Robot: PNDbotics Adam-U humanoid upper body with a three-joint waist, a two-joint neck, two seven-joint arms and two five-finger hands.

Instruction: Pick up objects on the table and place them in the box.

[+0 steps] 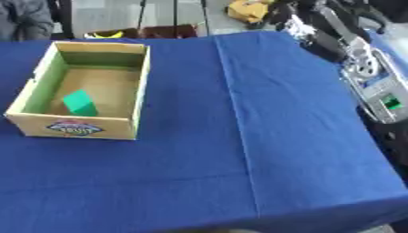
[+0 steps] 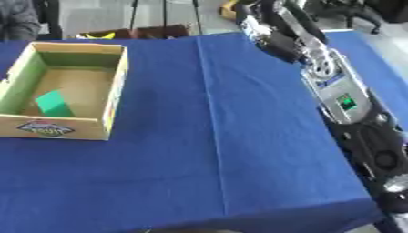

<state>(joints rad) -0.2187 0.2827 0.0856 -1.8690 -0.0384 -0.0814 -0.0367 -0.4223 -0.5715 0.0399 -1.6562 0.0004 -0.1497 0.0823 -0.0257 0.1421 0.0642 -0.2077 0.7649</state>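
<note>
An open cardboard box with a printed label on its front wall stands on the left part of the blue tablecloth. A green block lies tilted on the box floor, near the front left. My right arm runs along the table's right edge toward the far right corner. There my right hand shows as a dark, blurred shape over the cloth's far edge. I see nothing in it. No loose object shows on the cloth. My left hand is out of both views.
A fold line runs down the cloth from back to front. Beyond the far edge are a yellow bundle and a dark red and yellow item on the floor. The table's right edge lies under my arm.
</note>
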